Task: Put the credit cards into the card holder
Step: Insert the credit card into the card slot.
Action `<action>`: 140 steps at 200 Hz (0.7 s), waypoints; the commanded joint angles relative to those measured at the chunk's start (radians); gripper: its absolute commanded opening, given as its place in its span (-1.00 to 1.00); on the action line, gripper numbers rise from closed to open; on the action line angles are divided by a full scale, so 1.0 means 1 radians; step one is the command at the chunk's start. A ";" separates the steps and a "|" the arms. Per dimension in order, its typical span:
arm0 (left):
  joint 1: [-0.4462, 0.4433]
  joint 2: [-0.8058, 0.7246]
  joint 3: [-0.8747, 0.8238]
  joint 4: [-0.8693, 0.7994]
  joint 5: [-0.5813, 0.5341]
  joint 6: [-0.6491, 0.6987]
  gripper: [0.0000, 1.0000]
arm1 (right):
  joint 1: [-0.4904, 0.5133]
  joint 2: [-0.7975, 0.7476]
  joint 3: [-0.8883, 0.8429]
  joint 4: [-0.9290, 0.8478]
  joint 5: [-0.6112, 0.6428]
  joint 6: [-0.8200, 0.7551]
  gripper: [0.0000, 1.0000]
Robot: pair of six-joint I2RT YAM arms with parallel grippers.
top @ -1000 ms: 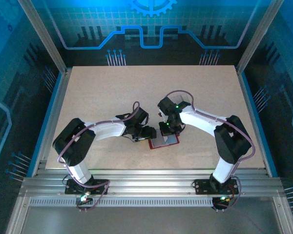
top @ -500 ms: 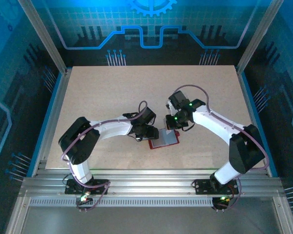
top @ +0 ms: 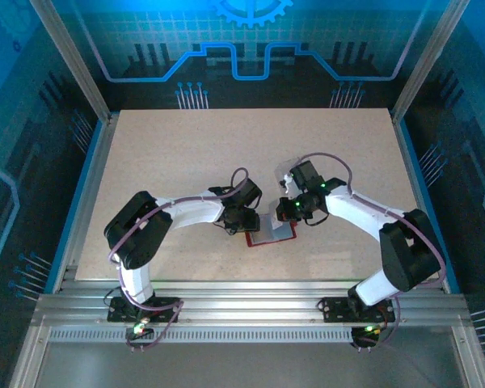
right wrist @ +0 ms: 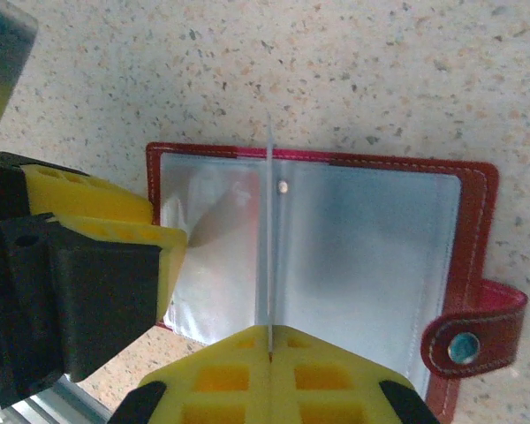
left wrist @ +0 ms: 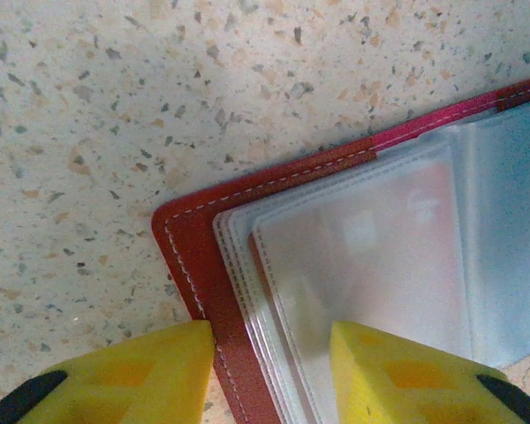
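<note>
1. A speckled beige table point(top: 186, 162) sits inside a blue-lit enclosure, with both arms reaching in towards its middle near the front edge.
2. The holder point(right wrist: 481, 221) lies open and flat there, clear pockets point(left wrist: 380, 265) facing up and its snap tab point(right wrist: 473, 340) flung out to one side, so the slots are exposed for loading.
3. The right gripper point(right wrist: 269, 358) is clamped on one of the holder's clear leaves, which it holds upright and edge-on above the holder's centre fold. That looks like lifting and turning the leaf.
4. The left gripper point(left wrist: 269, 371) has its jaws partly apart, straddling the holder's outer corner. One finger is against the red cover's edge by the table, the other over the pocket leaves.
5. My reading is that the left gripper is there to pin the holder, or to lift a leaf, so nothing skids when a card pushes in (a raised clear leaf beside it in the right wrist view suggests the latter).
6. Whether the left fingers already pinch anything I cannot tell.
7. No card is going into a pocket yet.
8. The risk is a thin card catching on a leaf edge.
</note>
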 commanded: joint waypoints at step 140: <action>-0.008 0.035 0.010 -0.060 -0.030 -0.003 -0.31 | -0.070 0.030 -0.142 0.271 -0.184 0.050 -1.00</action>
